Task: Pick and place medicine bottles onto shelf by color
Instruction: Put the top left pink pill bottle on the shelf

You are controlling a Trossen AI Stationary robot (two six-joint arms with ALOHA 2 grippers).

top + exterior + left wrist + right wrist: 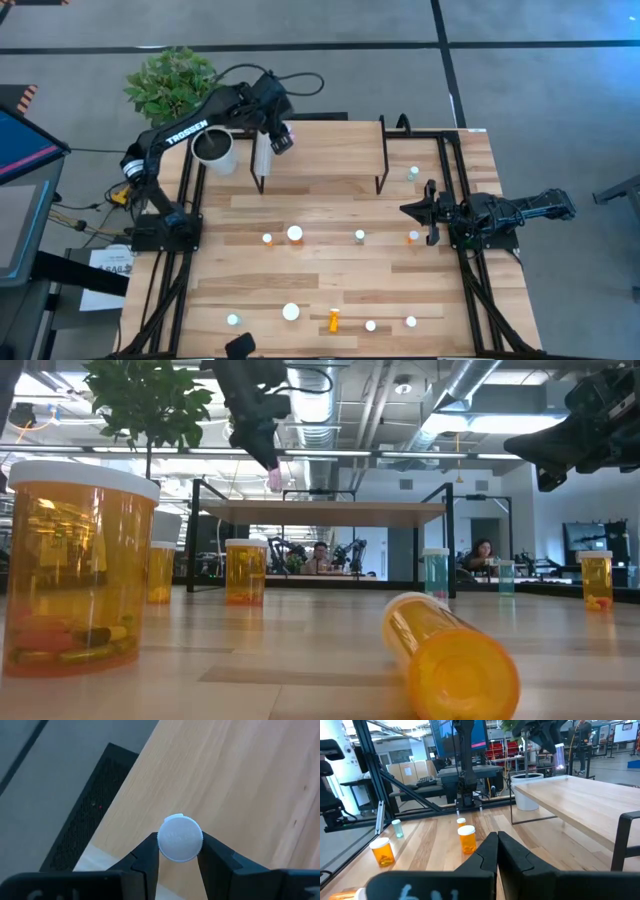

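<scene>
My left gripper (281, 140) is over the left end of the shelf (320, 150) and is shut on a small pink bottle (274, 478) with a pale cap (180, 838). The bottle hangs a little above the shelf's wood top (325, 512). My right gripper (412, 210) is shut and empty above the table's right side, right of the shelf. Several small bottles stand on the table, among them ones (267, 238) (360, 236) (414, 173) in front of and right of the shelf. A small orange bottle (333, 320) lies on its side near the front edge. My left gripper pinches the pink bottle between its two fingers (150, 852), on opposite sides at the pale cap (165, 847). The fingers come from above, pointing down. The bottle hangs upright below them, clear of the shelf top.
A white plant pot (215, 150) with a green plant (170, 80) stands just left of the shelf. A wide white-capped bottle (295, 234) stands mid-table, another (291, 312) near the front edge. Black frame rails (455, 180) run along the table's sides.
</scene>
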